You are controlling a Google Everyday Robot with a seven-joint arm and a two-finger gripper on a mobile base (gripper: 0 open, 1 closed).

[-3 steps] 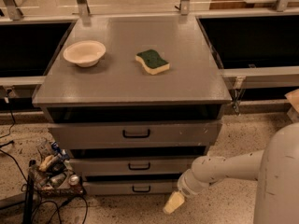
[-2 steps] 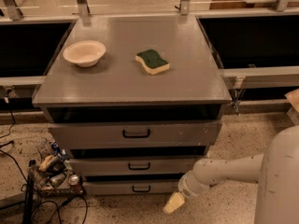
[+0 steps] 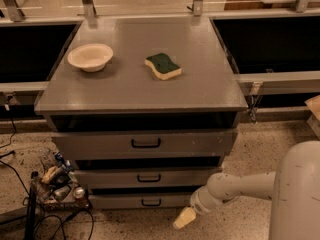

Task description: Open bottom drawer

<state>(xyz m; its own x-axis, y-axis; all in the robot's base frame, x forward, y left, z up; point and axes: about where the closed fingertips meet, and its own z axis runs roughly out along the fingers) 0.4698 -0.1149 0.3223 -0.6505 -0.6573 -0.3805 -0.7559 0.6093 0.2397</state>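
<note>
The bottom drawer [image 3: 142, 201] is the lowest and slimmest of three grey cabinet drawers, with a small black bar handle [image 3: 150, 202] at its middle. Its front stands roughly flush below the middle drawer [image 3: 145, 177]. My gripper [image 3: 183, 218] hangs low near the floor, to the right of the handle and just in front of the drawer's right end. My white arm [image 3: 240, 186] reaches in from the lower right.
The top drawer [image 3: 145, 144] is the tallest. A cream bowl [image 3: 90, 57] and a green-and-yellow sponge [image 3: 163, 66] lie on the cabinet top [image 3: 200, 79]. Cables and small clutter [image 3: 56, 184] lie on the floor at the lower left.
My arm and gripper have moved slightly lower. The drawers have not moved.
</note>
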